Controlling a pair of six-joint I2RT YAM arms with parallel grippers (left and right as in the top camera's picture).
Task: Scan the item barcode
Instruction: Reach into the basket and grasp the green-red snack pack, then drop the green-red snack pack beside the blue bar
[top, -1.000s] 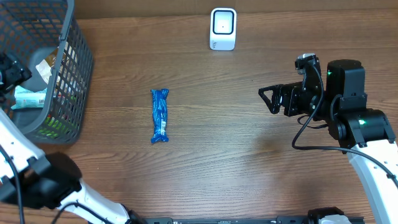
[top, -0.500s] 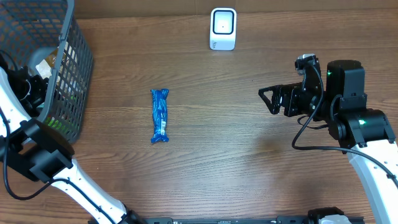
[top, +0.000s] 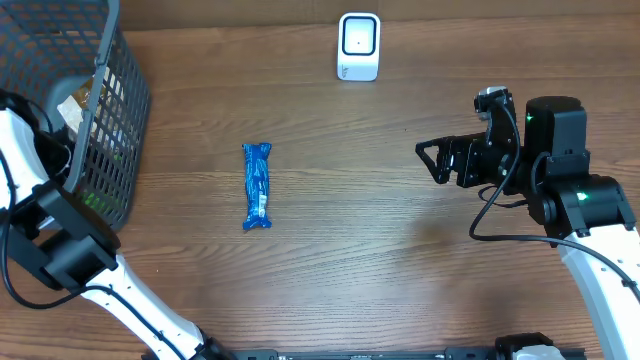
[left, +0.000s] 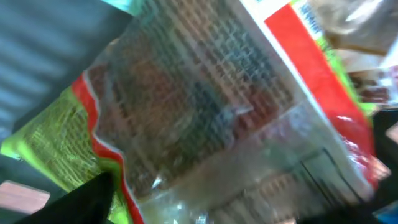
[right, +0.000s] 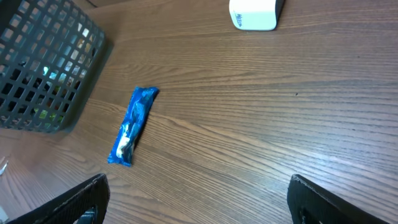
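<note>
Above the table (top: 330, 250), right gripper (right: 199, 202) gapes empty; left gripper (left: 236, 186) spreads over blurred-print packet (left: 205, 106).

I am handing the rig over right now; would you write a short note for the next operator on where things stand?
Left gripper: down inside the basket, jaws wide, close over a red-and-green packet; no grip visible.
Right gripper: open, empty, hovering above the table, right of centre.
Blue packet: flat on the table, nothing touching it.
Scanner: at the far edge.
Done: no item is at the scanner.
Left: pick an item and show its barcode to the scanner.
</note>
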